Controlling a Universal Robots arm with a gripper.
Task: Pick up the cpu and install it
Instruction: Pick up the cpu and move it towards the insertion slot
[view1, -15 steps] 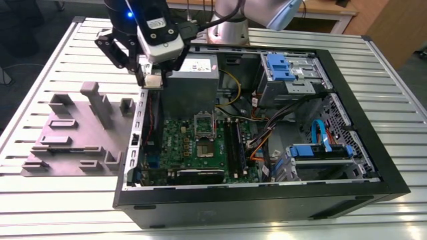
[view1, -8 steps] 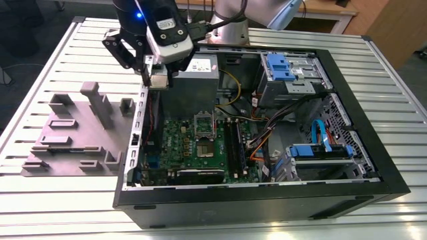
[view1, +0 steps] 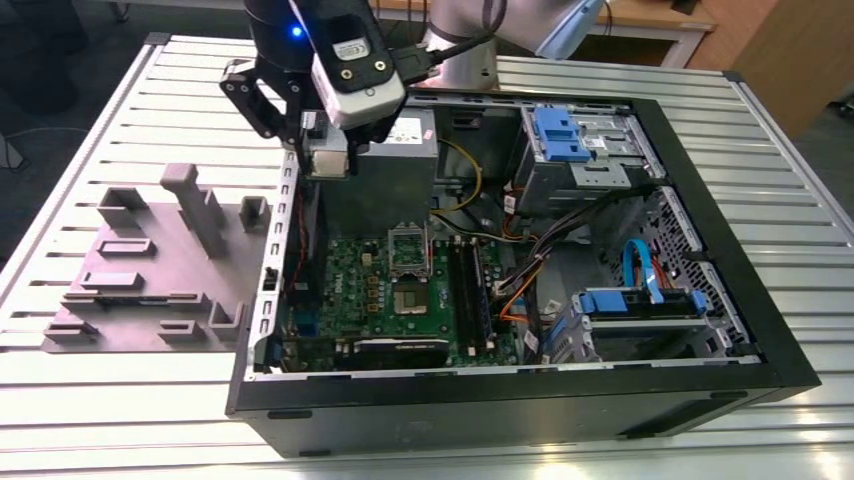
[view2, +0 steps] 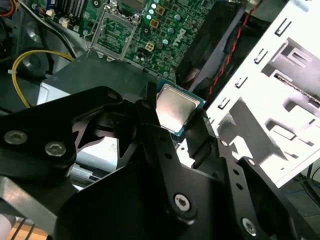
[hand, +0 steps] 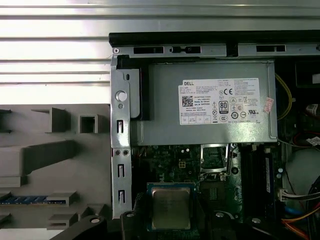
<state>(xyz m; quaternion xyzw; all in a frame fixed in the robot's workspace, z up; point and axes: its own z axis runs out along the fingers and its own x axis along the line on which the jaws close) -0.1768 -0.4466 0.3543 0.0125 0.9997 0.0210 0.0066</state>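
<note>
The pincer (view1: 327, 160) is clamped on the cpu (view2: 174, 107), holding it in the air above the open computer case (view1: 534, 405), by the power supply (hand: 165, 125). Pickup looks done; the motherboard socket (hand: 215, 159) looks empty, so installing remains
</note>
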